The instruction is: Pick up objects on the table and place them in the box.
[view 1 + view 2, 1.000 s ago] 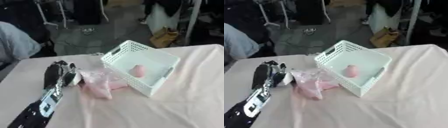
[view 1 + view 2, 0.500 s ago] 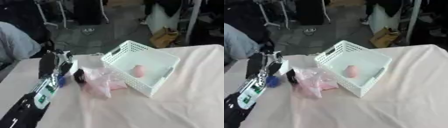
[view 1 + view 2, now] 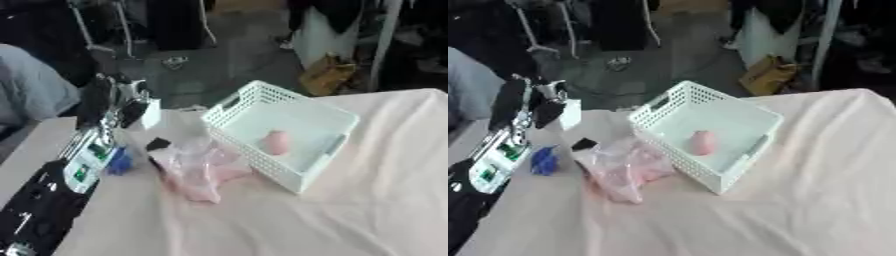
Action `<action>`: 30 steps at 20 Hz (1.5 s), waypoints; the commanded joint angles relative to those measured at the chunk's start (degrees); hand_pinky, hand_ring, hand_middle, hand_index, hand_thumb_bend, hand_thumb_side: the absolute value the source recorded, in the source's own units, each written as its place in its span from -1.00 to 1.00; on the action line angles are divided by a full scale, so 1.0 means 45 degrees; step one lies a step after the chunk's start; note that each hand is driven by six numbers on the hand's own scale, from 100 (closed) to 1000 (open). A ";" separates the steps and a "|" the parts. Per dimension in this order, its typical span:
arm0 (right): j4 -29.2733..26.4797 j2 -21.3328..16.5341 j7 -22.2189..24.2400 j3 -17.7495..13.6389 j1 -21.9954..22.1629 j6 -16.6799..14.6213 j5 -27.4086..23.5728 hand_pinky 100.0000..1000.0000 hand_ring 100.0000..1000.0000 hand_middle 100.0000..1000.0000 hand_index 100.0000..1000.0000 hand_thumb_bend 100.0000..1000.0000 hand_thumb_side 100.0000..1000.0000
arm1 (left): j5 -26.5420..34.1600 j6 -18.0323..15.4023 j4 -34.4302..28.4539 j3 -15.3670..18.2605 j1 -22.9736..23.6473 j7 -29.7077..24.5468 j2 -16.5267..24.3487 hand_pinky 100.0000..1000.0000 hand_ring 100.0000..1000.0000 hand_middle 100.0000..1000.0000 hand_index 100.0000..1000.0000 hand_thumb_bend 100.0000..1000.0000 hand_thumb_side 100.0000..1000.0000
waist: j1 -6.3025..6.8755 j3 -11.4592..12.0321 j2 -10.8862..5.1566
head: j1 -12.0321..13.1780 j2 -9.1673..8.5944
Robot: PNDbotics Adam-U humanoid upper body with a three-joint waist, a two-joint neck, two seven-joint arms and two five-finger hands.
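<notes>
My left hand (image 3: 107,98) is raised over the table's far left corner, its arm coming in from the lower left. Its dark fingers are curled against a small white object (image 3: 150,113), which hangs well above the cloth. A crumpled clear bag with pink contents (image 3: 198,168) lies left of the white basket (image 3: 331,123). One pink object (image 3: 276,142) lies inside the basket. A small blue thing (image 3: 542,160) and a small black thing (image 3: 584,144) rest on the cloth between my arm and the bag. My right hand shows in neither view.
A pale pink cloth (image 3: 350,215) covers the table; its far edge runs behind the basket, with dark floor, stands and a brown bag (image 3: 325,75) beyond. A grey-clad person (image 3: 31,92) is at the far left edge.
My left hand has lifted away from the bag and moved toward the far left corner with the white object. The blue thing it covered now shows.
</notes>
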 commanded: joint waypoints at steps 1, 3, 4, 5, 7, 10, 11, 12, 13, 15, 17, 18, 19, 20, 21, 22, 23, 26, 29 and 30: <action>-0.0191 -0.0291 0.0003 -0.0014 -0.0136 0.0028 -0.0132 0.67 0.84 0.62 0.64 -1.00 0.44 | 0.0296 0.0129 -0.0330 0.0144 -0.0474 -0.0352 0.0543 -1.00 -1.00 -1.00 -0.81 -0.64 -0.33 | 0.0060 -0.0017 -0.0342 | 0.0024 -0.0087; -0.0191 -0.0293 0.0008 -0.0010 -0.0140 0.0036 -0.0149 0.67 0.84 0.62 0.64 -1.00 0.44 | 0.0405 0.0196 -0.0387 0.0085 -0.0731 -0.0541 0.0522 -1.00 -1.00 -1.00 -0.81 -0.64 -0.33 | 0.0073 -0.0045 -0.0373 | 0.0027 -0.0081; -0.0191 -0.0292 0.0002 -0.0011 -0.0146 0.0045 -0.0164 0.67 0.84 0.62 0.64 -1.00 0.44 | 0.0457 0.0228 -0.0422 0.0022 -0.0952 -0.0674 0.0477 -1.00 -1.00 -1.00 -0.81 -0.64 -0.33 | 0.0083 -0.0067 -0.0399 | 0.0021 -0.0072; -0.0191 -0.0292 -0.0001 -0.0011 -0.0151 0.0051 -0.0175 0.67 0.84 0.62 0.64 -1.00 0.44 | 0.0492 0.0258 -0.0456 -0.0024 -0.1119 -0.0784 0.0435 -1.00 -1.00 -1.00 -0.81 -0.63 -0.34 | 0.0092 -0.0081 -0.0420 | 0.0003 -0.0066; -0.0191 -0.0281 0.0009 0.0000 -0.0163 0.0072 -0.0200 0.67 0.84 0.62 0.64 -1.00 0.43 | 0.0584 0.0296 -0.0529 -0.0124 -0.1465 -0.1004 0.0303 -1.00 -1.00 -1.00 -0.81 -0.63 -0.34 | 0.0110 -0.0109 -0.0461 | -0.0078 -0.0055; -0.0191 -0.0245 0.0013 0.0010 -0.0201 0.0111 -0.0241 0.67 0.84 0.62 0.64 -1.00 0.43 | 0.0773 0.0358 -0.0579 -0.0251 -0.1989 -0.1228 0.0003 -1.00 -1.00 -1.00 -0.81 -0.62 -0.34 | 0.0138 -0.0184 -0.0519 | -0.0190 -0.0042; -0.0191 -0.0235 0.0014 0.0013 -0.0214 0.0124 -0.0251 0.67 0.84 0.62 0.64 -1.00 0.43 | 0.0830 0.0382 -0.0574 -0.0297 -0.2138 -0.1278 -0.0090 -1.00 -1.00 -1.00 -0.81 -0.62 -0.35 | 0.0145 -0.0202 -0.0532 | -0.0213 -0.0041; -0.0191 -0.0220 0.0019 0.0021 -0.0230 0.0135 -0.0262 0.67 0.84 0.62 0.64 -1.00 0.43 | 0.0894 0.0400 -0.0569 -0.0340 -0.2308 -0.1318 -0.0224 -1.00 -1.00 -1.00 -0.81 -0.62 -0.35 | 0.0158 -0.0226 -0.0551 | -0.0227 -0.0035; -0.0191 -0.0210 0.0023 0.0026 -0.0240 0.0144 -0.0269 0.67 0.84 0.62 0.64 -1.00 0.43 | 0.0943 0.0417 -0.0555 -0.0370 -0.2425 -0.1337 -0.0317 -1.00 -1.00 -1.00 -0.81 -0.62 -0.36 | 0.0166 -0.0239 -0.0562 | -0.0236 -0.0032; -0.0191 -0.0174 0.0028 0.0039 -0.0272 0.0183 -0.0292 0.67 0.84 0.62 0.64 -1.00 0.43 | 0.1048 0.0451 -0.0535 -0.0420 -0.2714 -0.1350 -0.0630 -1.00 -1.00 -1.00 -0.81 -0.61 -0.37 | 0.0199 -0.0290 -0.0605 | -0.0252 -0.0020; -0.0191 -0.0129 0.0050 0.0066 -0.0313 0.0229 -0.0319 0.68 0.84 0.62 0.64 -1.00 0.43 | 0.1170 0.0495 -0.0449 -0.0471 -0.2987 -0.1356 -0.0957 -1.00 -1.00 -1.00 -0.82 -0.61 -0.38 | 0.0230 -0.0340 -0.0644 | -0.0277 0.0005; -0.0191 -0.0100 0.0062 0.0081 -0.0342 0.0249 -0.0337 0.68 0.84 0.62 0.64 -1.00 0.43 | 0.1228 0.0522 -0.0358 -0.0498 -0.3118 -0.1348 -0.1109 -1.00 -1.00 -1.00 -0.82 -0.61 -0.38 | 0.0241 -0.0372 -0.0657 | -0.0284 0.0007; -0.0191 -0.0083 0.0073 0.0089 -0.0362 0.0264 -0.0350 0.68 0.84 0.62 0.64 -1.00 0.43 | 0.1269 0.0532 -0.0268 -0.0520 -0.3209 -0.1323 -0.1206 -1.00 -1.00 -1.00 -0.82 -0.60 -0.38 | 0.0248 -0.0389 -0.0664 | -0.0288 0.0007; -0.0191 -0.0051 0.0083 0.0100 -0.0392 0.0281 -0.0367 0.68 0.84 0.62 0.64 -1.00 0.43 | 0.1328 0.0546 -0.0160 -0.0546 -0.3327 -0.1306 -0.1355 -1.00 -1.00 -1.00 -0.82 -0.60 -0.38 | 0.0257 -0.0432 -0.0669 | -0.0285 -0.0018; -0.0191 -0.0032 0.0091 0.0106 -0.0413 0.0295 -0.0379 0.68 0.84 0.62 0.64 -1.00 0.42 | 0.1378 0.0547 -0.0058 -0.0569 -0.3414 -0.1279 -0.1455 -1.00 -1.00 -1.00 -0.82 -0.60 -0.39 | 0.0262 -0.0454 -0.0671 | -0.0285 -0.0031; -0.0191 -0.0008 0.0097 0.0111 -0.0432 0.0314 -0.0392 0.68 0.84 0.62 0.64 -1.00 0.42 | 0.1425 0.0545 0.0047 -0.0599 -0.3504 -0.1258 -0.1572 -1.00 -1.00 -1.00 -0.82 -0.60 -0.39 | 0.0268 -0.0483 -0.0672 | -0.0289 -0.0042; -0.0191 0.0009 0.0103 0.0114 -0.0448 0.0330 -0.0402 0.68 0.84 0.62 0.64 -1.00 0.42 | 0.1461 0.0537 0.0144 -0.0625 -0.3574 -0.1233 -0.1666 -1.00 -1.00 -1.00 -0.82 -0.60 -0.39 | 0.0272 -0.0507 -0.0673 | -0.0289 -0.0048; -0.0191 0.0138 0.0175 0.0199 -0.0585 0.0382 -0.0495 0.68 0.84 0.62 0.64 -1.00 0.42 | 0.1540 0.0547 0.0711 -0.0664 -0.3950 -0.1075 -0.2360 -1.00 -1.00 -1.00 -0.82 -0.60 -0.41 | 0.0311 -0.0660 -0.0671 | -0.0242 -0.0073; -0.0191 0.0242 0.0274 0.0270 -0.0690 0.0430 -0.0584 0.68 0.84 0.62 0.64 -1.00 0.42 | 0.1527 0.0470 0.1282 -0.0639 -0.4148 -0.0808 -0.2829 -1.00 -1.00 -1.00 -0.82 -0.60 -0.42 | 0.0344 -0.0755 -0.0657 | -0.0198 -0.0110; -0.0191 0.0280 0.0300 0.0290 -0.0737 0.0441 -0.0614 0.68 0.84 0.62 0.64 -1.00 0.42 | 0.1509 0.0456 0.1496 -0.0624 -0.4182 -0.0719 -0.2970 -1.00 -1.00 -1.00 -0.82 -0.60 -0.42 | 0.0358 -0.0804 -0.0651 | -0.0183 -0.0116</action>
